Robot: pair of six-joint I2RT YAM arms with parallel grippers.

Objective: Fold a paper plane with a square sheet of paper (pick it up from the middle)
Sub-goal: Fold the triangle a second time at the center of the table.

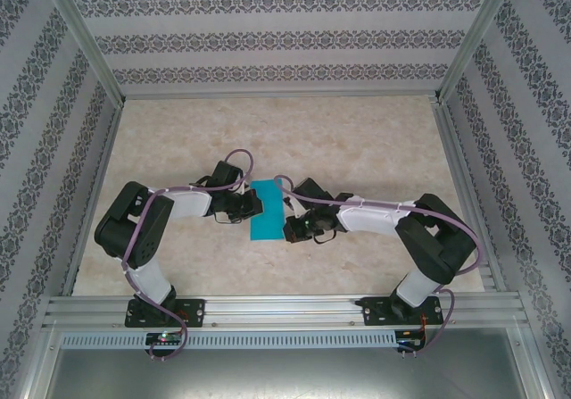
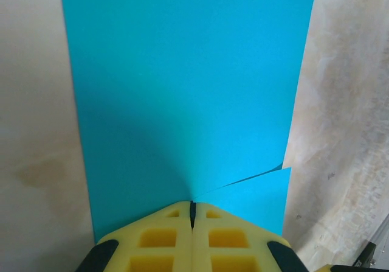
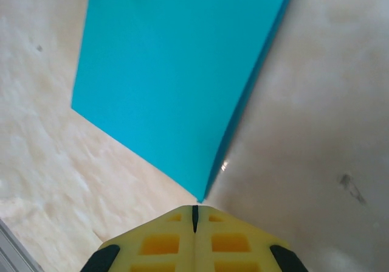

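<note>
The square sheet of paper [image 1: 268,210] is teal-blue and lies folded into a narrow rectangle in the middle of the table, between my two grippers; it is a flat rectangle, not a paper plane. My left gripper [image 1: 253,205] is shut at its left edge. In the left wrist view the sheet [image 2: 182,89] runs into the shut left gripper [image 2: 192,206], and two layers part from there toward the right. My right gripper [image 1: 289,230] is shut at the near right corner. In the right wrist view that corner of the sheet [image 3: 176,71] meets the right gripper [image 3: 195,210]; a pinch cannot be made out.
The pale marbled table [image 1: 357,140] is walled by aluminium posts and patterned panels on three sides. A metal rail [image 1: 285,310] holding both arm bases runs along the near edge. Both arms bend inward toward the sheet.
</note>
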